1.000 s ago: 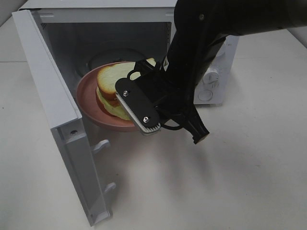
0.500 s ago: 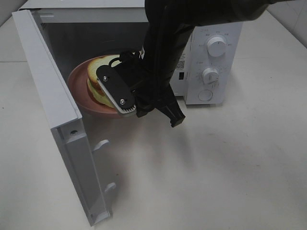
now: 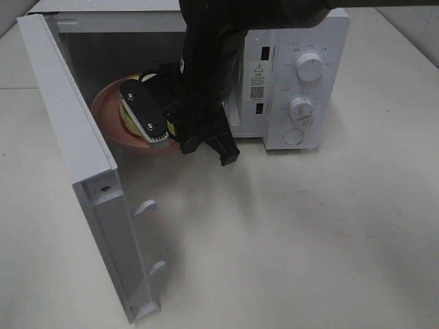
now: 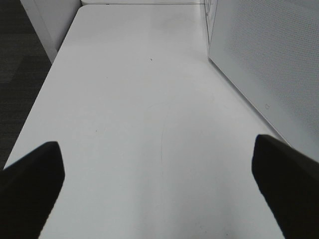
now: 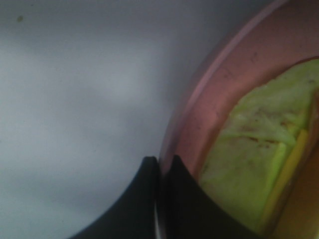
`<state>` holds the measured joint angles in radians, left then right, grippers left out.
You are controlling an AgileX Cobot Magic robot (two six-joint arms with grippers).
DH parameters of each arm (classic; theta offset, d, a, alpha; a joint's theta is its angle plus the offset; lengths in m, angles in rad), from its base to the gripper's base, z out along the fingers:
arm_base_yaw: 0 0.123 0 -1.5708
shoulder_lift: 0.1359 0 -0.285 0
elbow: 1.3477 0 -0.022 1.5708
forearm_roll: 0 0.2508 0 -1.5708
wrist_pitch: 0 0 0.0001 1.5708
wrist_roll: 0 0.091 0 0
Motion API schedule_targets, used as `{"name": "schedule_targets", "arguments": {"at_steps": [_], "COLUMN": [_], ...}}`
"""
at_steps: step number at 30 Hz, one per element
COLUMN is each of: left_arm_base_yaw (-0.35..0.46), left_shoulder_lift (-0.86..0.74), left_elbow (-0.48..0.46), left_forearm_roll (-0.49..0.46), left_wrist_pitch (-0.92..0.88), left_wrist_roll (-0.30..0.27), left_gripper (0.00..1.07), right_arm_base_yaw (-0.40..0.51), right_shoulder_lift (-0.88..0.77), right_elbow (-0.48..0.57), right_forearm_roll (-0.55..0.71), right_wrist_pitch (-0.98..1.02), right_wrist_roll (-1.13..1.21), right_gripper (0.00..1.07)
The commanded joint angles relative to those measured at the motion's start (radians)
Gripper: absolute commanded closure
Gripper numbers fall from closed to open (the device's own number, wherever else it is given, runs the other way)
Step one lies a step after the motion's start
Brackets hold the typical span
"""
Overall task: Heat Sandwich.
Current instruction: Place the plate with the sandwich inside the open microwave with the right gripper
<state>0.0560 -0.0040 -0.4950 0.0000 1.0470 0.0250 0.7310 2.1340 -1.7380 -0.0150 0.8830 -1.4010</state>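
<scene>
Half hiding the sandwich [image 5: 249,159] behind the right gripper [image 3: 158,139] in the high view. Pinching the near rim of the pink plate [image 3: 104,116] with that gripper, clamped tight on the rim alone. Holding the plate in the open mouth of the white microwave [image 3: 329,41], right of its swung-out door [image 3: 68,130], and carrying the sandwich tilted on it. Hanging the left gripper [image 4: 157,167] spread wide over the bare white table [image 4: 129,74], gripping nothing, beside a perforated white panel [image 4: 269,59].
</scene>
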Motion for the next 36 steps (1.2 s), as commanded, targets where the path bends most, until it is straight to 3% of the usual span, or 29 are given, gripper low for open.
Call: {"name": "schedule_targets", "arguments": {"at_steps": [1, 19, 36], "left_arm_base_yaw": [0.002, 0.002, 0.002], "left_shoulder_lift": [-0.029, -0.029, -0.029], "left_elbow": [0.002, 0.002, 0.002], "left_forearm_roll": [-0.007, -0.007, -0.007], "left_wrist_pitch": [-0.011, -0.011, -0.011], "left_wrist_roll": [0.0, 0.0, 0.0], "left_gripper": [0.09, 0.09, 0.09], "right_arm_base_yaw": [-0.004, -0.017, -0.064], "right_shoulder_lift": [0.03, 0.15, 0.188], "right_elbow": [-0.068, -0.294, -0.313], "right_forearm_roll": [-0.008, -0.128, -0.127], "right_wrist_pitch": [0.013, 0.059, -0.037], "right_wrist_roll": [0.036, 0.246, 0.239], "right_gripper": [1.07, 1.07, 1.07]}}
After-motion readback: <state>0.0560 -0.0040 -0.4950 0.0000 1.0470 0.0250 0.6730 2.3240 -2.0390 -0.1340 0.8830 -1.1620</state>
